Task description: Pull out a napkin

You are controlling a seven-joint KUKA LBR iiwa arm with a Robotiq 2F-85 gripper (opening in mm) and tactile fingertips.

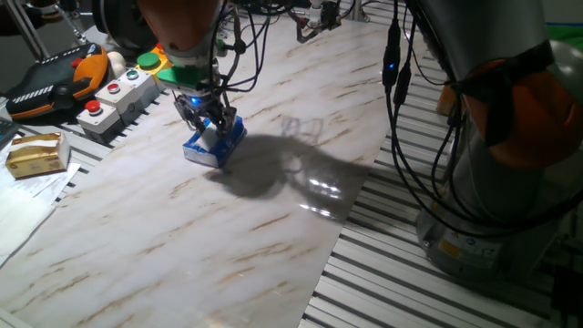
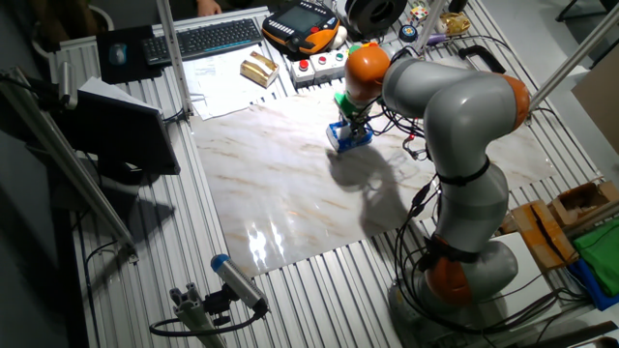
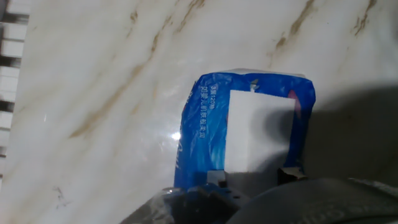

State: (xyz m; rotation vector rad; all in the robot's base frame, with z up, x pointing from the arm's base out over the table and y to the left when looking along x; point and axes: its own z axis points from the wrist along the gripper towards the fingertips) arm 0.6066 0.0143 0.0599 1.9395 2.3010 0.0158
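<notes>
One fixed view — claw (image 1: 208,121) down on blue-and-white soft plastic tissue pack (image 1: 215,143), marbled white desk (image 1: 273,210).

Other fixed view — pack (image 2: 349,135) beneath grey arm (image 2: 455,97).

Hand view — small white folded paper napkin (image 3: 260,130) lying on top of pack; finger spacing and grip cannot be told.

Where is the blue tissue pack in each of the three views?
One fixed view: tissue pack upper left, under the gripper.
Other fixed view: top centre, right of middle.
Hand view: centre right, white napkin on top.
Shared landmark: marble board.
</notes>
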